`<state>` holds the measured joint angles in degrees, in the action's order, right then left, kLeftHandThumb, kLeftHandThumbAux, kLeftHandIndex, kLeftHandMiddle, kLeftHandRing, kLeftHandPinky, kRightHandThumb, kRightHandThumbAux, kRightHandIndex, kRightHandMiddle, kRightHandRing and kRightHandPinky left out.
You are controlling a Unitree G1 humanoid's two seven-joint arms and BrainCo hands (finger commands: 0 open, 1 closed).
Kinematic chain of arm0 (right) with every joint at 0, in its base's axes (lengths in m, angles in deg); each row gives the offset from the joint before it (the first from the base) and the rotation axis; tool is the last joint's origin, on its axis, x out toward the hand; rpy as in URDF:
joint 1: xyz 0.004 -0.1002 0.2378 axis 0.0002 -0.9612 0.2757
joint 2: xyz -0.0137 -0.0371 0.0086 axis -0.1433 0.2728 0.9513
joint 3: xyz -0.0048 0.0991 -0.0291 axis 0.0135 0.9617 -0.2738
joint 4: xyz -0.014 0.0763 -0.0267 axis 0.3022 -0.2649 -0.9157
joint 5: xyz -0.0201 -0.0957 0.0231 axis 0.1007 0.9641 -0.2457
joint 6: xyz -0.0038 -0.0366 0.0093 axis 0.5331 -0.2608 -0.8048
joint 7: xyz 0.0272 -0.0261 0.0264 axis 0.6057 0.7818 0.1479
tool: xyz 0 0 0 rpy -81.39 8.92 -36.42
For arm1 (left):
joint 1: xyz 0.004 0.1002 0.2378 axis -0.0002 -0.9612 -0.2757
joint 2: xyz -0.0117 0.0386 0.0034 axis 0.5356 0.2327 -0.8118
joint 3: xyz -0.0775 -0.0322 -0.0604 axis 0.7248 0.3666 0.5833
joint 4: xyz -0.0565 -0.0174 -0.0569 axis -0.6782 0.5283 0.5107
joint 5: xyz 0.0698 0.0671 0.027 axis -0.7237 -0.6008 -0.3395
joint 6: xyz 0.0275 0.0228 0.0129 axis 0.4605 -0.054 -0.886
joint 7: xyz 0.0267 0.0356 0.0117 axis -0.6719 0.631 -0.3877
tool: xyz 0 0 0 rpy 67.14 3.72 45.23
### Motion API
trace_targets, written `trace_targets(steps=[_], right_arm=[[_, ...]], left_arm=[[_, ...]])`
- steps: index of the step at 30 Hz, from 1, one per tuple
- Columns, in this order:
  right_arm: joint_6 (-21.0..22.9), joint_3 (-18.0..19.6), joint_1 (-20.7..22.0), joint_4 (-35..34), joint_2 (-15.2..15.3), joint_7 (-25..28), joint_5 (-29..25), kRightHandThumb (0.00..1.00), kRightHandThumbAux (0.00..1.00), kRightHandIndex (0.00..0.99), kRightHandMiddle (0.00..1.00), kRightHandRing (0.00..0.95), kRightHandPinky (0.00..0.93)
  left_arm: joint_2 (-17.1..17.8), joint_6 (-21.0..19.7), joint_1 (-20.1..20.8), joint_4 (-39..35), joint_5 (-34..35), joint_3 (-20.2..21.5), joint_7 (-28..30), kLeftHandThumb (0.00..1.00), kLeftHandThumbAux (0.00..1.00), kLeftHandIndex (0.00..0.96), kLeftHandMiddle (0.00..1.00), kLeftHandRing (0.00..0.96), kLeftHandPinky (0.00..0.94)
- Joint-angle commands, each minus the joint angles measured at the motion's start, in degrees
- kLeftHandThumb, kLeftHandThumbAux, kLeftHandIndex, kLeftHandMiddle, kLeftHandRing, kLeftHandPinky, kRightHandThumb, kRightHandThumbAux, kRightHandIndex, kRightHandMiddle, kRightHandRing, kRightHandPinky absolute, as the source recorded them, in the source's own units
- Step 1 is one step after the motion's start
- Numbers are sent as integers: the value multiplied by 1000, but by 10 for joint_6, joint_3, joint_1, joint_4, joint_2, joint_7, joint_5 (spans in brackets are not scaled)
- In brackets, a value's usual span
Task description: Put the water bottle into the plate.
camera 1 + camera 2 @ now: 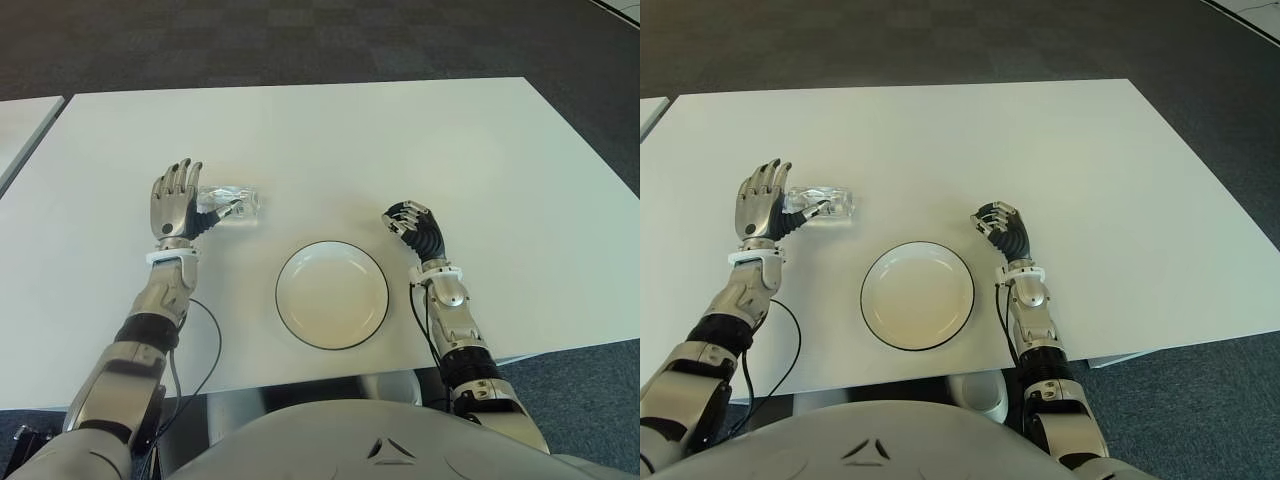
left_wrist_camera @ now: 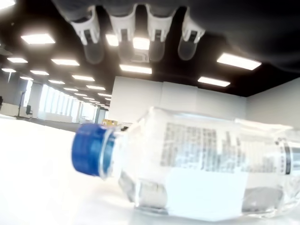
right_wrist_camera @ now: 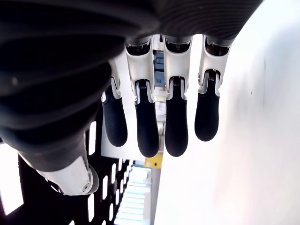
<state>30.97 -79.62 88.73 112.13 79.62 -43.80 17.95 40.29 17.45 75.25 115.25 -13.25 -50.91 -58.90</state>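
A clear water bottle (image 1: 233,205) with a blue cap (image 2: 89,149) lies on its side on the white table (image 1: 400,150), left of the plate. My left hand (image 1: 185,198) is right beside it on its left, fingers (image 2: 124,33) stretched out straight and the thumb reaching over the bottle, with no grasp closed around it. The white plate (image 1: 281,296) with a dark rim sits near the table's front edge, with nothing in it. My right hand (image 1: 410,222) shows to the right of the plate, fingers (image 3: 147,126) curled and holding nothing.
A black cable (image 1: 212,350) loops over the table's front edge beside my left forearm. A second table's corner (image 1: 22,120) shows at the far left. Dark carpet surrounds the table.
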Motion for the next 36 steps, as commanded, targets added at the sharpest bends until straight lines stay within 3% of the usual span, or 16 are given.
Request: trace_targets(steps=[1,18,36], right_arm=[[9,-3,-5,-1,1,-2,6,704,735,424,476,486,493],[16,-2,-9,-8,2,-11,15,703,735,424,486,490,496],[31,-1,-16,-29,0,-14,11,705,735,424,486,484,490]], left_arm=[[11,0,25,54,7,-26,-3,541,119,0,0,0,0],[-1,38,116,267,31,-109,12,546,120,0,0,0,0],[-10,21,137,311,27,-191,62,587,162,0,0,0,0]])
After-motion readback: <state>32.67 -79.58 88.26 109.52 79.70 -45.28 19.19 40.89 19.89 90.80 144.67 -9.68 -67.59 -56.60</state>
